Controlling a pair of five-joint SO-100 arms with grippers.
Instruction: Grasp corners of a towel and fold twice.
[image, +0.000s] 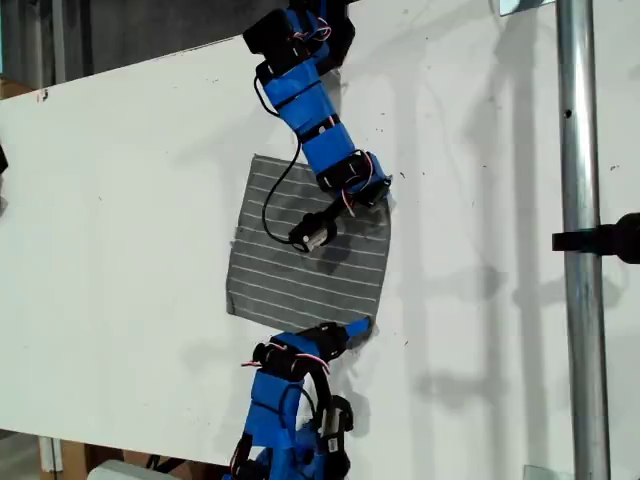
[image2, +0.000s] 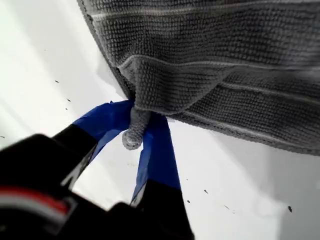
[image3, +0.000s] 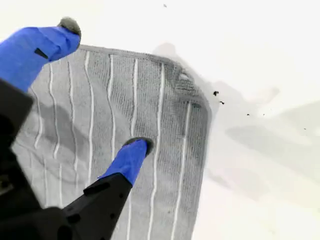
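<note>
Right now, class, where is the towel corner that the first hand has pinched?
In the exterior view, that corner is the towel's lower right one, near the bottom centre of the white table, clamped in my first hand just above the lower arm.

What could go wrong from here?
My first tool pinches only a small tip of one towel corner, so it may slip out when lifted. My second tool is open over the cloth, not at a corner; one finger pressing the fabric could bunch it.
</note>
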